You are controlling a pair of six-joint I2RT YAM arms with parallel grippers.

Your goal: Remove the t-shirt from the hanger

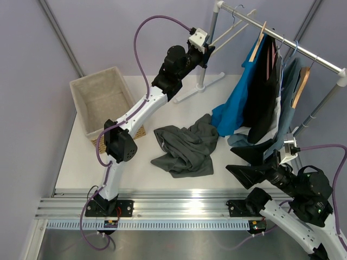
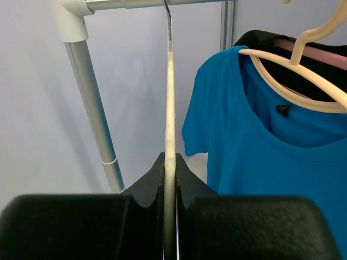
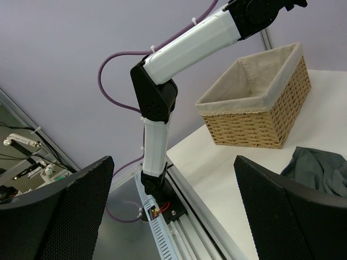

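Note:
The dark grey t-shirt [image 1: 187, 146] lies crumpled on the white table, off the hanger; a corner of the t-shirt [image 3: 320, 170] shows in the right wrist view. The pale wooden hanger [image 1: 230, 30] is bare and hangs by its metal hook from the rail's left end. My left gripper [image 1: 207, 50] is raised at the rack. In the left wrist view the left gripper [image 2: 170, 162] is shut on the hanger [image 2: 170, 108], seen edge-on. My right gripper [image 1: 242, 162] hovers at the front right, open and holding nothing, with the right gripper [image 3: 173, 211] facing the left arm's base.
A clothes rack [image 1: 282, 38] at the back right carries a bright blue shirt [image 1: 238, 103], a black garment [image 1: 263, 103] and orange-brown hangers [image 1: 301, 86]. The blue shirt [image 2: 271, 151] hangs just right of my left gripper. A lined wicker basket [image 1: 103, 97] stands at the back left.

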